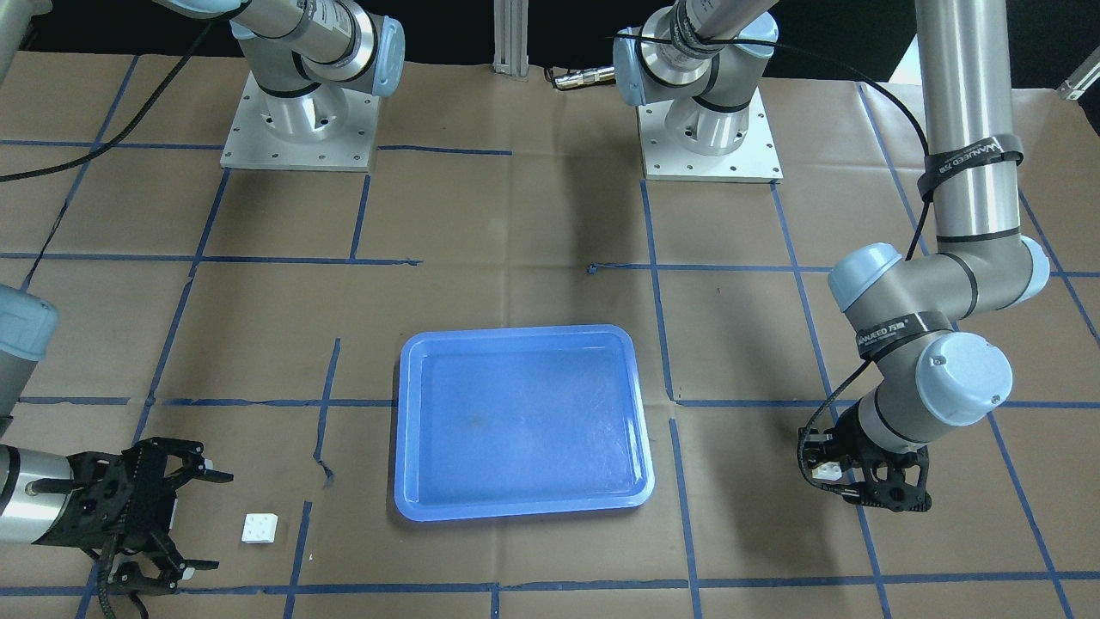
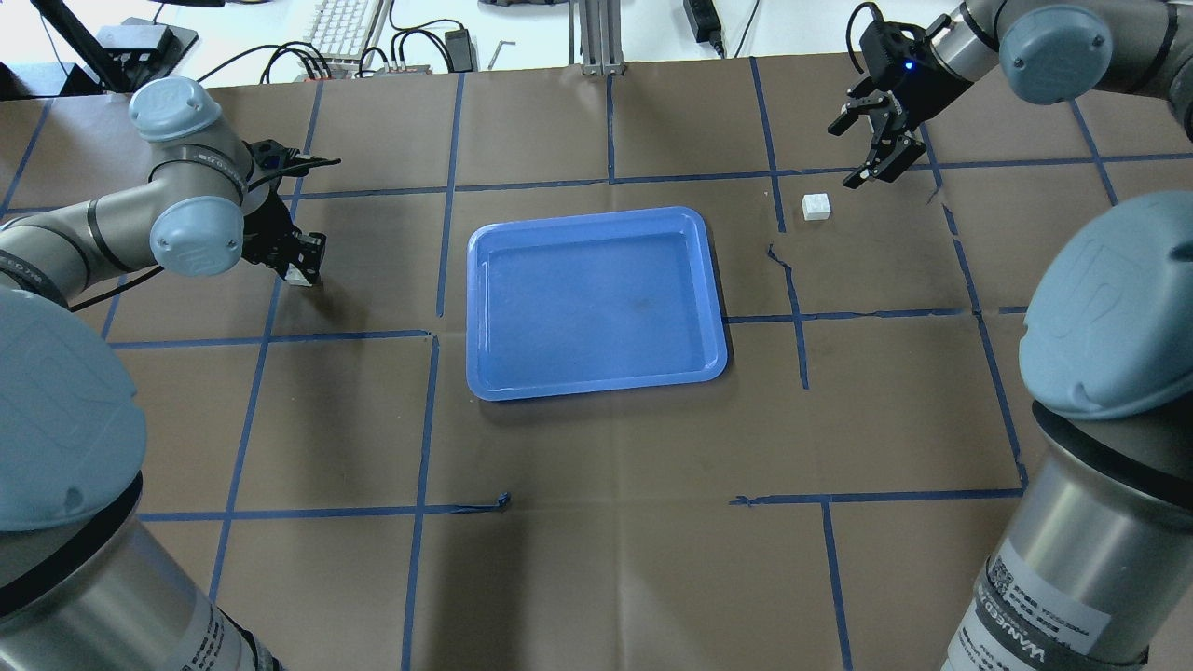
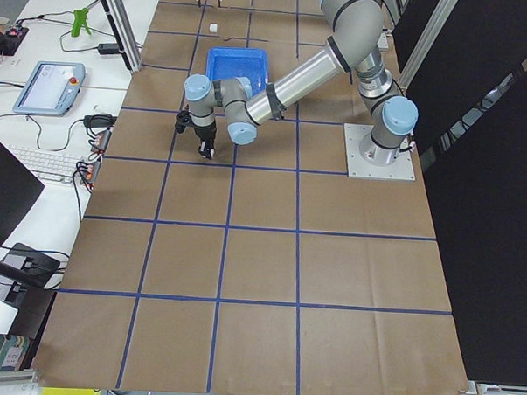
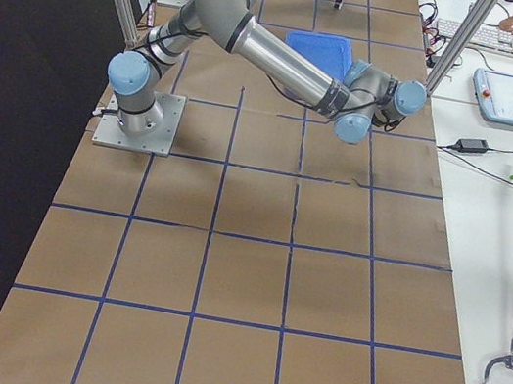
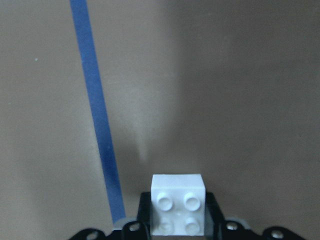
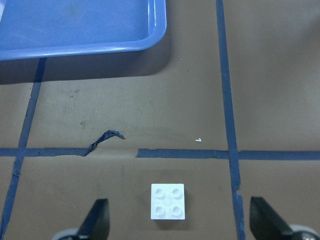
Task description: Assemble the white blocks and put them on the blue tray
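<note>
Though tiny, stiff and likely slick, best pinched on flat sides: got one white block (image 5: 177, 205) clamped in left gripper (image 2: 300, 268) (lifted? can't tell), other white block (image 1: 259, 527) loose before splayed right gripper (image 1: 206, 519), both outside blue tray (image 1: 520, 331).

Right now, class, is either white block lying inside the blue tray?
No: the blue tray is bare; one white block lies on the paper, the other is in the left hand.

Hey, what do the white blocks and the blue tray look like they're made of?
White blocks: likely moulded hard plastic, matte to slightly satin; crisp edges and round studs. Blue tray: probably plastic too, glossier; pale reflections on its floor, rounded raised rim.
</note>
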Robot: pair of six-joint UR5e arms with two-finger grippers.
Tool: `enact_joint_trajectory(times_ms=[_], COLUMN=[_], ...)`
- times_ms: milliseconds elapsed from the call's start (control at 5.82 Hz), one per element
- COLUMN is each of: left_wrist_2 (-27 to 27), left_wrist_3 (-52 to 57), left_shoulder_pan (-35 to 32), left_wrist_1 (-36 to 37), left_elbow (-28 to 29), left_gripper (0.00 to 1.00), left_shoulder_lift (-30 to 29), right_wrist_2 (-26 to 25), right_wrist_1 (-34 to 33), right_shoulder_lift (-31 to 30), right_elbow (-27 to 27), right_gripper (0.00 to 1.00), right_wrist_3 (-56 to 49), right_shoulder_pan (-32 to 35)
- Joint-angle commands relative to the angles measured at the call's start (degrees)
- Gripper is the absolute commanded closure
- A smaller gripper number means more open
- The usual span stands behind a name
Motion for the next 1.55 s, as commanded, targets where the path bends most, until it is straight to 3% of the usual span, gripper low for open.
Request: enact_joint_trajectory(times_ms=[0, 687, 859, 1202, 1374], left_wrist_2=[0.09, -0.52, -0.44, -0.61, -2.09], left_wrist_3=[6.83, 23.71, 26.1, 32.4, 33.32], left_shoulder_pan=[-4.2, -25.28, -30.55, -35.94, -36.23], left_wrist_1=[-0.56, -0.12, 0.4, 0.4, 1.01], left_elbow=[-0.01, 0.51, 0.42, 0.07, 0.07], left_gripper=[1.0, 1.0, 1.0, 1.0, 0.99], left_shoulder_lift=[3.68, 4.68, 4.59, 2.57, 1.96], right_wrist_2=[2.89, 2.9, 2.82, 2.9, 2.9], right_wrist_1=[-1.15, -2.56, -2.56, -2.47, -2.47], right_shoulder_lift=[2.66, 5.4, 5.49, 5.49, 5.4], right_elbow=[1.85, 2.12, 2.12, 2.55, 2.73], right_gripper=[0.01, 0.01, 0.09, 0.16, 0.31], right_wrist_3=[-6.81, -8.87, -8.61, -8.61, -8.61], right_shoulder_pan=[-0.42, -1.38, -1.74, -1.74, -1.74])
